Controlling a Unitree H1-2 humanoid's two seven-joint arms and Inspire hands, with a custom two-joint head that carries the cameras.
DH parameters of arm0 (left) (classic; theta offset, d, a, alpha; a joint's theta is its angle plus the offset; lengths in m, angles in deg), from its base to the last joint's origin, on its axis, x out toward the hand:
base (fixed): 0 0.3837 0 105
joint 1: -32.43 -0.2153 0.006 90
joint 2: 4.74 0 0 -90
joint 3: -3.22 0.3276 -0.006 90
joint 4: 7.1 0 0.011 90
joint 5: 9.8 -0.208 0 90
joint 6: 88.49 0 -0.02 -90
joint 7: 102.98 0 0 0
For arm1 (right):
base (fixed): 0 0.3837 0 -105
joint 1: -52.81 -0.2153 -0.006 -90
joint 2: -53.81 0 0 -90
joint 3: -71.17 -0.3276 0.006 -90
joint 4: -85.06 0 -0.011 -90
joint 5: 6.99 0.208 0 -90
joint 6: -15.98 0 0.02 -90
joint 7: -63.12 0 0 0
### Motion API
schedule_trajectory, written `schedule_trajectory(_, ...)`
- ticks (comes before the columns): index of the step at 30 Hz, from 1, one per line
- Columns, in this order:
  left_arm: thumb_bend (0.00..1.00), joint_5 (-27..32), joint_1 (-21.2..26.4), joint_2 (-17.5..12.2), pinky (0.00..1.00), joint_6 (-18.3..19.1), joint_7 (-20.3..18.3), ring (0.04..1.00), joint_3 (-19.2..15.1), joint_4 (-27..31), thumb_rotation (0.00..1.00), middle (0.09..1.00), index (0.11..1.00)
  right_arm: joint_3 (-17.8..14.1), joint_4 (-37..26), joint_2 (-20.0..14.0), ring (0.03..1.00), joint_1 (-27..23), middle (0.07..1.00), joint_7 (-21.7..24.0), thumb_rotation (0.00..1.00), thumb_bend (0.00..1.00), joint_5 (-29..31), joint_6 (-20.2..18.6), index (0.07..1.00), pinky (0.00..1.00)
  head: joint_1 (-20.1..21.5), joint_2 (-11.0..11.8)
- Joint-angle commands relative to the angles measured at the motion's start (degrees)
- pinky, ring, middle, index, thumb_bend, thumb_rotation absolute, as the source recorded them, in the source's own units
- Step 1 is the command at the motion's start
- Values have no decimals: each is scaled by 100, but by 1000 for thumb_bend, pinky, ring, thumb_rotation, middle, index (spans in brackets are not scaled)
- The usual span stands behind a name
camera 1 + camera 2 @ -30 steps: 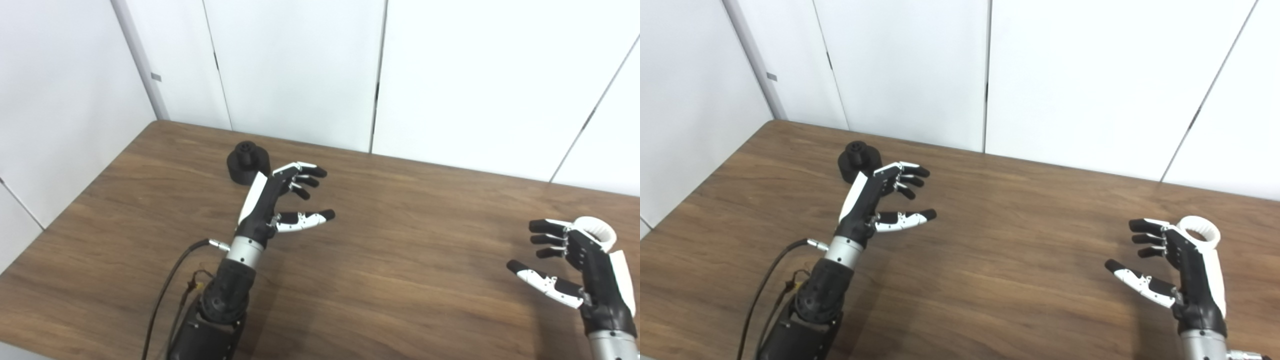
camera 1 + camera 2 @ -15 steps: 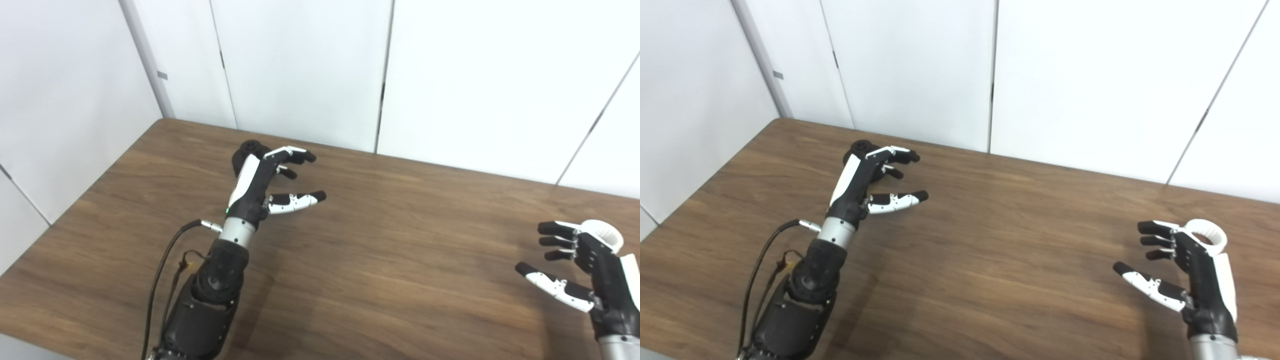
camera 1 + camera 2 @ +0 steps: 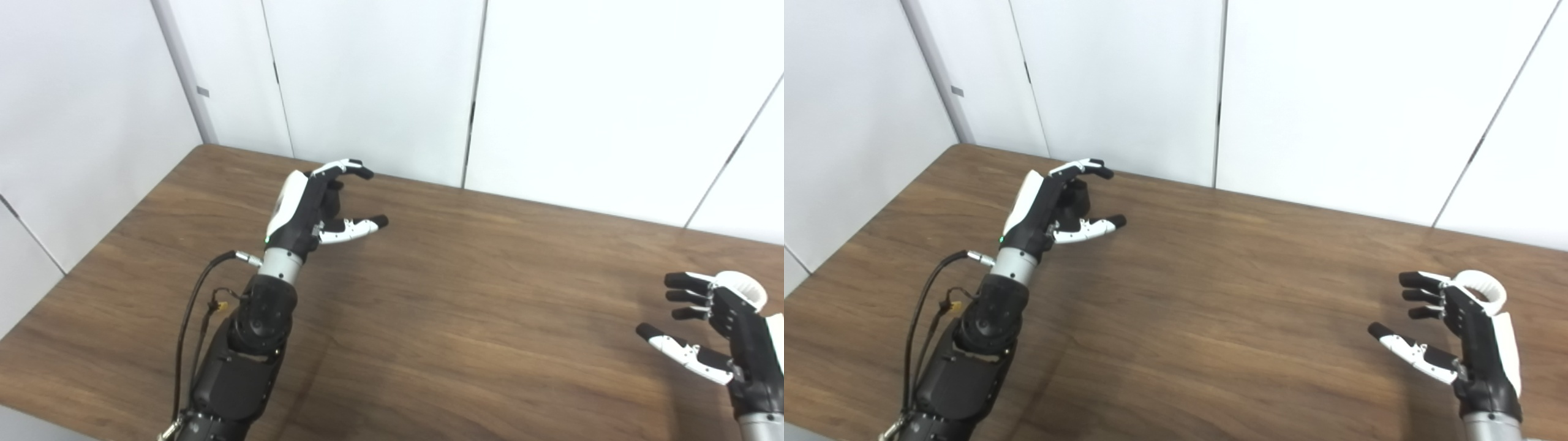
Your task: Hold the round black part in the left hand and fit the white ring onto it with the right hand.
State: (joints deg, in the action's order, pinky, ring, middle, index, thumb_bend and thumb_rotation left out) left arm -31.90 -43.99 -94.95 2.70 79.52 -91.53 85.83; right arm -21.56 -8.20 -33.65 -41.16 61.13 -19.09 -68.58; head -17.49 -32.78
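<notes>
The round black part (image 3: 1077, 197) sits on the table near the far left corner, mostly hidden behind my left hand (image 3: 1050, 205). That hand arches over it with fingers and thumb spread, open; I cannot tell whether it touches the part. The white ring (image 3: 1481, 286) lies on the table at the far right, just behind my right hand (image 3: 1451, 334). The right hand hovers open beside the ring, palm facing left, with nothing in it.
The brown wooden table (image 3: 490, 306) runs up to white wall panels (image 3: 380, 79) at the back and left. A black cable (image 3: 190, 318) loops off my left forearm near the table's front left edge.
My left hand has reached forward and now covers the black part, which stood uncovered beyond it a second ago. The right hand has barely moved. The view has shifted slightly.
</notes>
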Motion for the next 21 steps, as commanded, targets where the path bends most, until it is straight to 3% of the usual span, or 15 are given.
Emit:
schedule_trajectory(1,822,-53,324,-182,779,-67,96,855,-50,129,182,827,666,-56,-147,-75,671,-149,697,-2,82,596,56,188,660,557,-7,-8)
schedule_trajectory(5,821,-38,410,-276,791,33,92,866,-89,129,208,839,681,-55,-138,-87,675,-149,696,-2,91,600,63,201,661,565,-20,-15)
schedule_trajectory(12,815,-124,552,-336,829,211,138,880,-172,116,133,845,679,-62,-115,-108,669,-137,694,15,87,599,105,242,660,556,-47,-20)
schedule_trajectory(21,840,-400,779,-566,782,430,221,897,-159,-109,202,870,684,-57,-97,-124,655,-135,693,25,58,589,100,244,661,539,-70,-18)
